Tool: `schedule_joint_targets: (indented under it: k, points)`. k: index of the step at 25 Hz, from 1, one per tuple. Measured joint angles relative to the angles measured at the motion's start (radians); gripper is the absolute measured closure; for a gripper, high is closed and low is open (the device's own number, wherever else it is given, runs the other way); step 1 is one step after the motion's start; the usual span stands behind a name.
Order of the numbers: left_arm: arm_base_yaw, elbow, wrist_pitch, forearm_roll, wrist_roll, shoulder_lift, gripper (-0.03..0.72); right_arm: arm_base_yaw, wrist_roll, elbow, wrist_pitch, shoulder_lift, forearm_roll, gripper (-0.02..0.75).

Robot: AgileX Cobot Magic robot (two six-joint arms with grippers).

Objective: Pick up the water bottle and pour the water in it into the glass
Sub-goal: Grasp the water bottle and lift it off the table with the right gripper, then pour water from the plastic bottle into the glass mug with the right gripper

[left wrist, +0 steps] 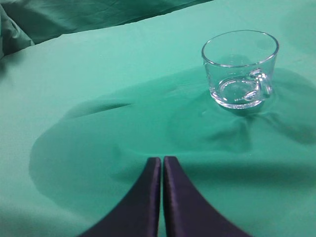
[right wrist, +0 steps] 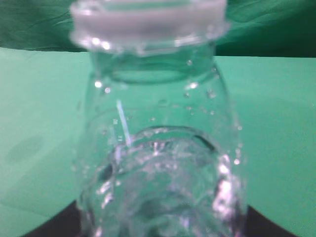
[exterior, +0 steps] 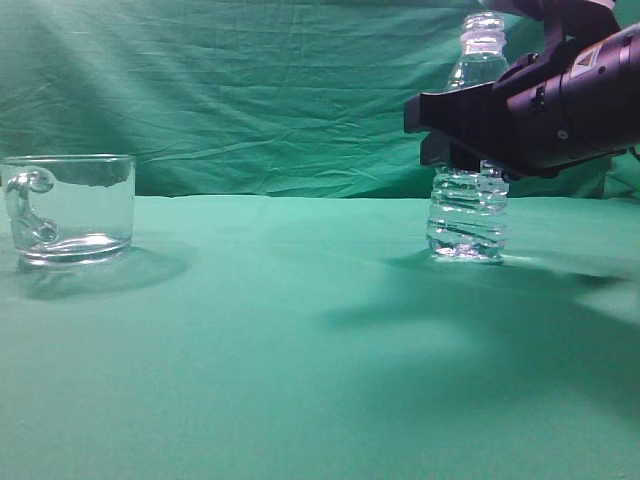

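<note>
The water bottle (exterior: pixel 468 215) stands upright on the green cloth at the right, uncapped. Clear water (exterior: pixel 465 240) shows in its ribbed lower body. My right gripper (exterior: pixel 425 128) reaches in from the right at the bottle's mid-height. In the right wrist view the bottle (right wrist: pixel 158 163) fills the frame, and the dark fingers (right wrist: pixel 163 228) press against both its sides. The glass (exterior: pixel 70 205) stands empty at the far left, its handle on the left. In the left wrist view the glass (left wrist: pixel 240 69) sits ahead and to the right of my shut, empty left gripper (left wrist: pixel 162 159).
A green cloth (exterior: pixel 300 330) covers the table and hangs as a backdrop (exterior: pixel 250 90) behind. A wide stretch of cloth lies between the glass and the bottle. The left arm does not show in the exterior view.
</note>
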Motion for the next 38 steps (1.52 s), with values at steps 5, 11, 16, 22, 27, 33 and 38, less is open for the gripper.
schedule_joint_targets:
  k: [5, 11, 16, 22, 27, 33, 38]
  points:
    - [0.0, 0.0, 0.0, 0.0, 0.0, 0.0, 0.688, 0.0, -0.006, 0.0, 0.008, -0.004, -0.023, 0.423]
    - [0.0, 0.0, 0.0, 0.0, 0.0, 0.0, 0.688, 0.0, -0.029, -0.037, 0.181, -0.148, -0.144, 0.423]
    - [0.0, 0.0, 0.0, 0.0, 0.0, 0.0, 0.688, 0.002, -0.029, -0.203, 0.553, -0.263, -0.314, 0.423]
    - [0.0, 0.0, 0.0, 0.0, 0.0, 0.0, 0.688, 0.065, -0.029, -0.411, 0.916, -0.264, -0.482, 0.423]
    - [0.0, 0.0, 0.0, 0.0, 0.0, 0.0, 0.688, 0.137, -0.029, -0.571, 1.075, -0.204, -0.619, 0.423]
    - [0.0, 0.0, 0.0, 0.0, 0.0, 0.0, 0.688, 0.216, -0.032, -0.78, 1.203, -0.045, -0.778, 0.423]
    - [0.0, 0.0, 0.0, 0.0, 0.0, 0.0, 0.688, 0.247, -0.038, -0.924, 1.221, 0.076, -0.833, 0.423]
